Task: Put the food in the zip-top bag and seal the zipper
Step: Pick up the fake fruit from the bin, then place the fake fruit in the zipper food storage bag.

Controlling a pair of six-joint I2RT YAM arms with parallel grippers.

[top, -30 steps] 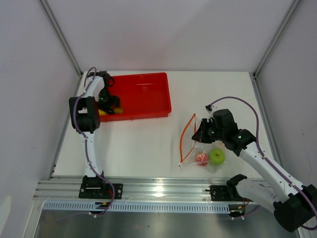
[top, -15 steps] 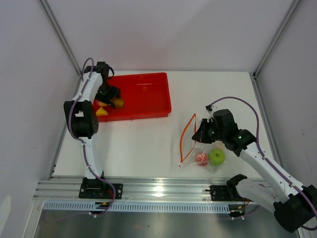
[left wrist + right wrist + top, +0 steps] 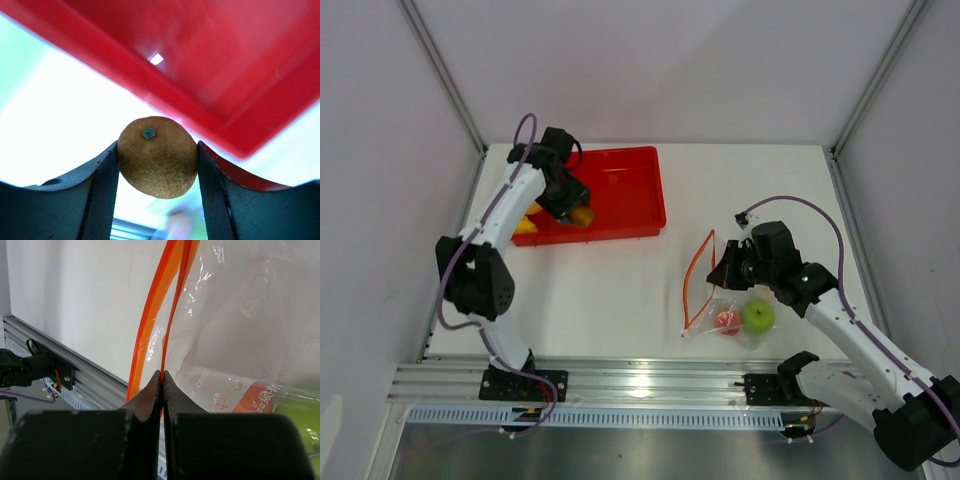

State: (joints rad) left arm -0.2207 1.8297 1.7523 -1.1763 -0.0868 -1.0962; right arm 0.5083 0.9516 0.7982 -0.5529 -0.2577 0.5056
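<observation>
— What is the left gripper (image 3: pixel 578 210) doing?

— It is pinching a brown fruit (image 3: pixel 157 156) between its two fingers (image 3: pixel 102 192). The fingers are standing partly spread, and each is pressing on one side of the fruit.

— And where is that fruit sitting?

— It is hanging in the air over the near part of the red tray (image 3: pixel 630 175), close to the tray's front wall. A yellow piece (image 3: pixel 525 226) is lying in the tray's near left corner, apart from the gripper.

— How is the right gripper (image 3: pixel 161 380) looking?

— Its fingers are pressed tight together, and they are nipping the orange zipper (image 3: pixel 698 262) at the edge of the clear bag (image 3: pixel 240 315). The gripper is holding that edge up off the table (image 3: pixel 610 290).

— Is the bag's mouth closed?

— No, it is gaping. From above, the two orange strips are bowing apart in a narrow loop that is facing left, toward the tray.

— Is anything lying inside the bag?

— A green apple (image 3: pixel 757 316) and a red fruit (image 3: pixel 727 321) are resting side by side at the bag's low end, near the front of the table. The apple is sitting on the right and the red fruit is just beside it on the left. The bag and the tray are lying well apart.
</observation>
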